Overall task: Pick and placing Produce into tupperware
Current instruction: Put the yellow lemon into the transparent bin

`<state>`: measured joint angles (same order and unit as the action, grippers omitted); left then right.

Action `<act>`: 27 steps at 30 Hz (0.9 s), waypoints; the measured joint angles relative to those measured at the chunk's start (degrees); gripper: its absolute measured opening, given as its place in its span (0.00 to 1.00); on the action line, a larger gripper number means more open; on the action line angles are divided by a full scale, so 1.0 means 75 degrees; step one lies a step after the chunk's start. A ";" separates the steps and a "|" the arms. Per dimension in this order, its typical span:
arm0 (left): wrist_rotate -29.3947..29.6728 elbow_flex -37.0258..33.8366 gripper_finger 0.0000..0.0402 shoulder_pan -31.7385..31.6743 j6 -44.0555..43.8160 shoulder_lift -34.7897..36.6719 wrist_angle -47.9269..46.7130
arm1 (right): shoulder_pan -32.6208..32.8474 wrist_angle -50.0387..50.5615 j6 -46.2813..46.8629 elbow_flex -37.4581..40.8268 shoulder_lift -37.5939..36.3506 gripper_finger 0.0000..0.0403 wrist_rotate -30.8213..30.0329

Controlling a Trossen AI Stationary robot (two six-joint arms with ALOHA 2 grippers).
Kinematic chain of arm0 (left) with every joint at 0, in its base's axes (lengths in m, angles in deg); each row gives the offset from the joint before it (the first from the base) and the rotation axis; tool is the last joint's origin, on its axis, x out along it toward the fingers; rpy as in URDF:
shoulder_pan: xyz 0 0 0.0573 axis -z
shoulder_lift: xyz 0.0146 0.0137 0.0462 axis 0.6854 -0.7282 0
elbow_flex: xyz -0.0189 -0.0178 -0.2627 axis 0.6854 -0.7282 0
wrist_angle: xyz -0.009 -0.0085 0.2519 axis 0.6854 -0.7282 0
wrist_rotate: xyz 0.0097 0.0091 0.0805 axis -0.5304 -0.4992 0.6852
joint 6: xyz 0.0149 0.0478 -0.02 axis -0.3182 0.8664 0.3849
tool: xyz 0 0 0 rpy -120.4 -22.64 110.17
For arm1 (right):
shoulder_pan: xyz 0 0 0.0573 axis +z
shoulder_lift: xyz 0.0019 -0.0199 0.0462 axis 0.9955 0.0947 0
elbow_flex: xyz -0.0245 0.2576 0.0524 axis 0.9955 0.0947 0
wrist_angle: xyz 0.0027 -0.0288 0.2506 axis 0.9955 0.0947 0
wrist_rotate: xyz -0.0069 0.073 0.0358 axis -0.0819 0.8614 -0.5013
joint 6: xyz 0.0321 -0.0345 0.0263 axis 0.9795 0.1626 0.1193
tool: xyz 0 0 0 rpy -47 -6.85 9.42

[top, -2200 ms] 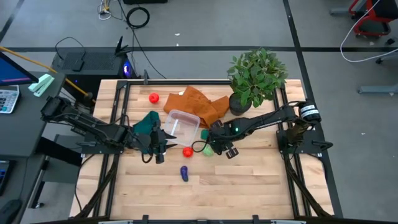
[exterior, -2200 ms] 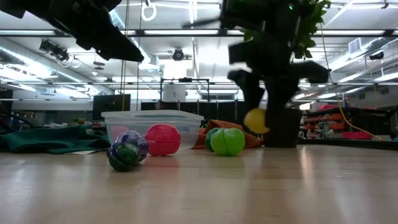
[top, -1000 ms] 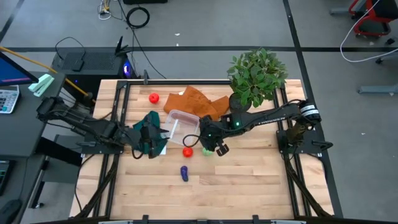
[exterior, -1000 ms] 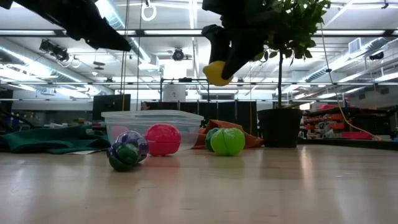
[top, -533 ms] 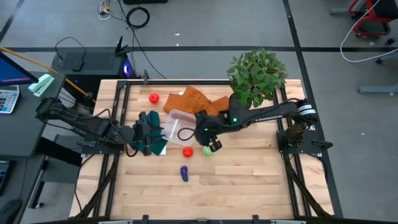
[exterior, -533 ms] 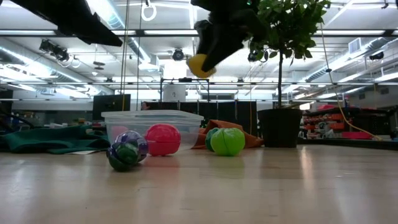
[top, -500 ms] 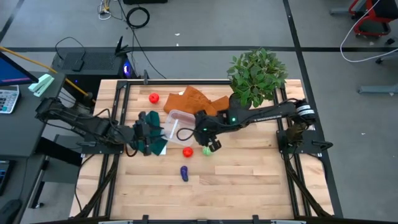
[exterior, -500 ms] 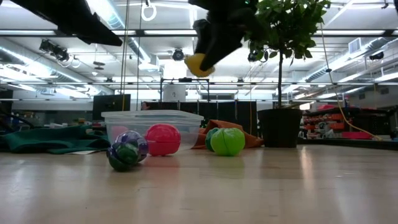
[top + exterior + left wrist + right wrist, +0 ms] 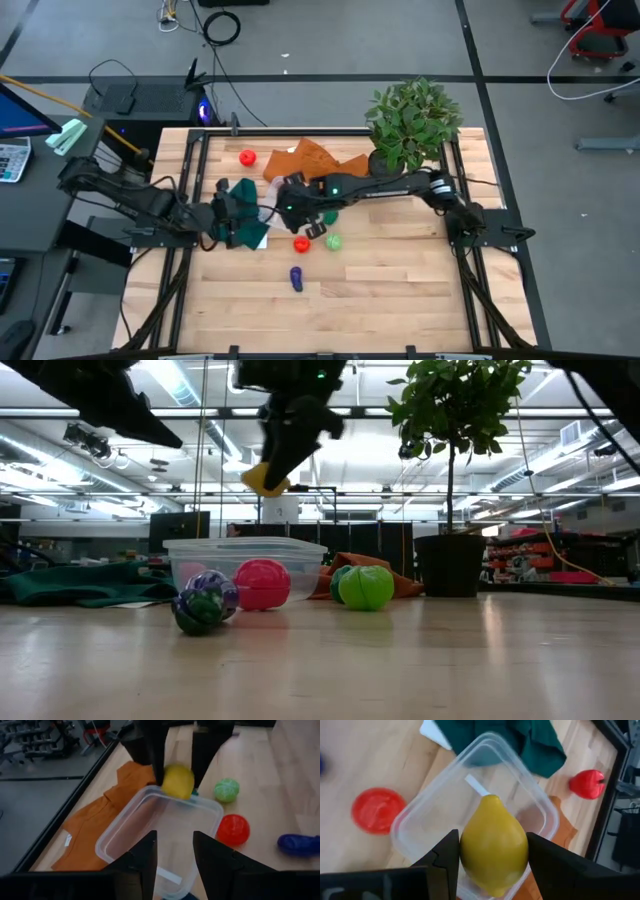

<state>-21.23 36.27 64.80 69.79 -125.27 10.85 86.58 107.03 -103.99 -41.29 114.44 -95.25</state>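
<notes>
1. Left gripper point(image 9: 262, 222) is seen at about 9 o'clock of the clear tupperware point(image 9: 290, 195), high over the dark green cloth point(image 9: 238, 205); its two fingers point(image 9: 145, 862) are parted by a narrow gap and nothing is held between them.
2. A red toy tomato point(image 9: 247, 157) is found at 11 o'clock of the tupperware, well apart from it, near the table's far edge.
3. A purple eggplant toy point(image 9: 296, 278) lies at 6 o'clock of the tupperware, apart from the other pieces.
4. The tupperware is set on the wooden table point(image 9: 400, 290), between the green cloth and the orange cloth point(image 9: 320, 165); in both wrist views no produce is seen lying inside it.
5. Right gripper point(image 9: 292, 208) is stretched across the table and held above the tupperware; a yellow lemon point(image 9: 494, 845) is clamped between its fingers point(image 9: 442, 857), raised clear of the rim in the low view point(image 9: 264, 478).
6. A round red toy point(image 9: 301, 244) rests at 5 o'clock of the tupperware, just beside its near wall.
7. A green round toy point(image 9: 333, 241) lies at 4 o'clock, just to the right of the red one.
8. A potted plant point(image 9: 412, 125) stands at 2 o'clock, beyond the orange cloth.
</notes>
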 joint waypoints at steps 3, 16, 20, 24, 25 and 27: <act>0.0071 -0.0040 0.33 0.0125 -0.0002 0.0189 0.0003 | -0.0132 0.0307 -0.0002 -0.0567 0.0403 0.39 0.0018; 0.0282 -0.1107 0.31 0.0292 -0.0750 0.1071 0.0122 | -0.0918 0.0399 0.0740 -0.0921 0.1125 0.39 0.0696; 0.0287 -0.1192 0.31 0.0289 -0.0741 0.1059 0.0358 | -0.1084 0.0282 0.1028 -0.0924 0.1252 0.39 0.1108; 0.0287 -0.1192 0.31 0.0289 -0.0716 0.1063 0.0492 | -0.1112 0.0177 0.1147 -0.0814 0.1292 0.39 0.1361; 0.0285 -0.1192 0.30 0.0289 -0.0716 0.1058 0.0485 | -0.1112 0.0127 0.1186 -0.0778 0.1289 0.39 0.1399; 0.0286 -0.1192 0.30 0.0289 -0.0716 0.1058 0.0491 | -0.1109 0.0234 0.1357 -0.0760 0.1289 0.39 0.1463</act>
<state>-19.09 27.33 66.97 64.42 -117.33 14.53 78.26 108.79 -93.81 -46.99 124.11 -84.28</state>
